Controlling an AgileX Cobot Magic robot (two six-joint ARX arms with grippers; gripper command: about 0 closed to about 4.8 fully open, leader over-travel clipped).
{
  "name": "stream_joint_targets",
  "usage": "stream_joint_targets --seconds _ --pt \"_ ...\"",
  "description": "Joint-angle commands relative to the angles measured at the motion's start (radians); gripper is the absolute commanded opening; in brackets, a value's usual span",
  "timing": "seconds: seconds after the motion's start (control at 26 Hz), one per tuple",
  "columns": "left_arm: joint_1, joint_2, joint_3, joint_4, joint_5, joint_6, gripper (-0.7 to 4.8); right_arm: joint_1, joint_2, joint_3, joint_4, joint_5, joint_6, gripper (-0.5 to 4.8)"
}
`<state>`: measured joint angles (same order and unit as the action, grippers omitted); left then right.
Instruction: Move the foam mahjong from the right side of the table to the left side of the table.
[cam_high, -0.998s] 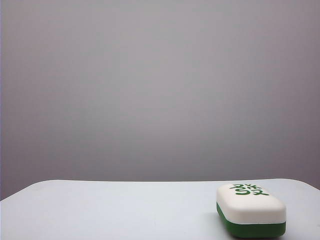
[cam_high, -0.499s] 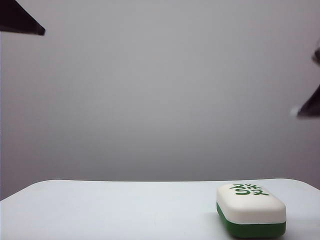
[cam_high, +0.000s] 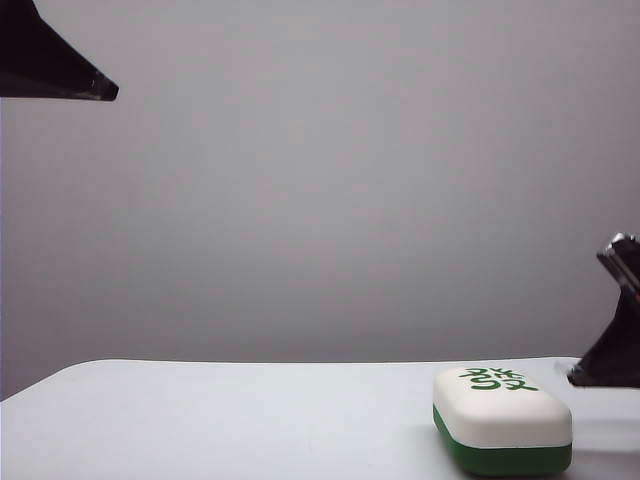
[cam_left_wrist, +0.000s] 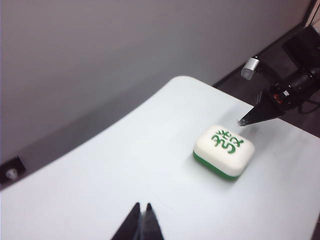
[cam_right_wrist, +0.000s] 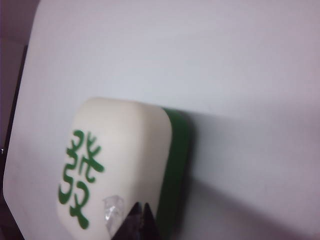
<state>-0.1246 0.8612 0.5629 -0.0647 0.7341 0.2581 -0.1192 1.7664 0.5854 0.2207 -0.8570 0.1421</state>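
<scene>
Plain grey wall stands behind your white table (cam_high: 200, 420), where the foam mahjong (cam_high: 502, 418) lies flat near the right edge, its thick white top printed with a green Chinese character over a thin dark green base, and bare tabletop stretches away to its left. Your right end effector (cam_right_wrist: 140, 207), fingertips pressed together, hovers just beside the block, off its right side. Your left end effector (cam_left_wrist: 141, 206), tips nearly touching, hangs well apart over the left side.
</scene>
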Motion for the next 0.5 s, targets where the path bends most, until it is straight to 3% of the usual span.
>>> stream_joint_targets --seconds 0.04,0.5 --pt "0.001 -0.002 0.005 -0.02 0.01 0.005 -0.05 0.002 0.006 0.005 -0.019 0.029 -0.002 -0.05" --pt "0.0 -0.001 0.005 -0.017 0.015 0.023 -0.05 0.039 0.042 0.06 -0.041 0.051 -0.019 -0.05"
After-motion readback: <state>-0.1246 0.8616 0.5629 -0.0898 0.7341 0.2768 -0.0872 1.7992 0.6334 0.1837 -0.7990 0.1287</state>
